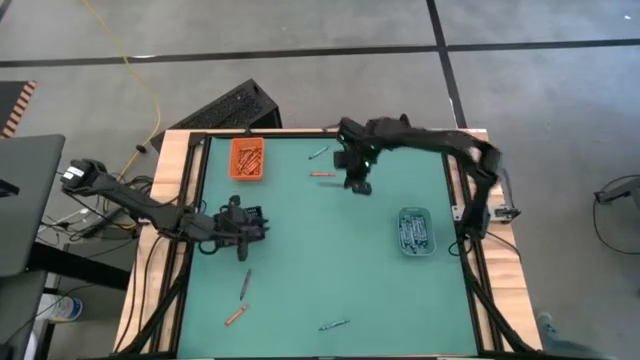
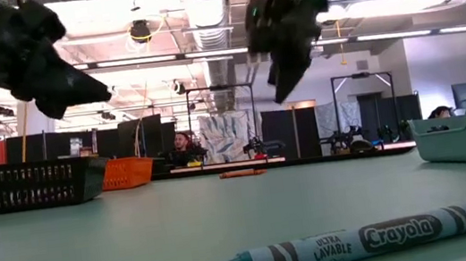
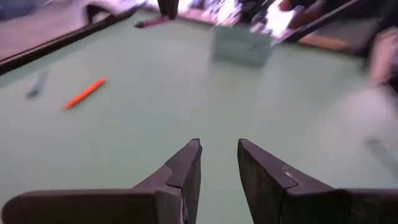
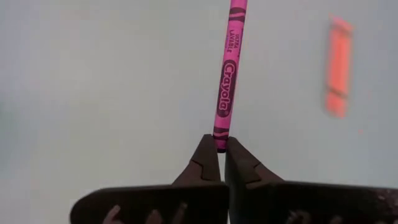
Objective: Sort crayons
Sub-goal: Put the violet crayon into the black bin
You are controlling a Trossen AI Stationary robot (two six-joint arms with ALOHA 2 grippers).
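left gripper (image 3: 219, 163) hangs over bare green table (image 3: 155, 93), fingers (image 3: 186, 168) parted with a narrow gap, gripping nothing | orange crayon (image 3: 86, 93) off to one side, a greyish crayon (image 3: 36, 83) near it | pale tray (image 3: 242, 45) farther off, blurred

Pink crayon (image 4: 226, 87) pinched at one end, orange one (image 4: 337, 67) lying near; teal crayon (image 2: 343, 245) flat at mat's near edge; others scattered.
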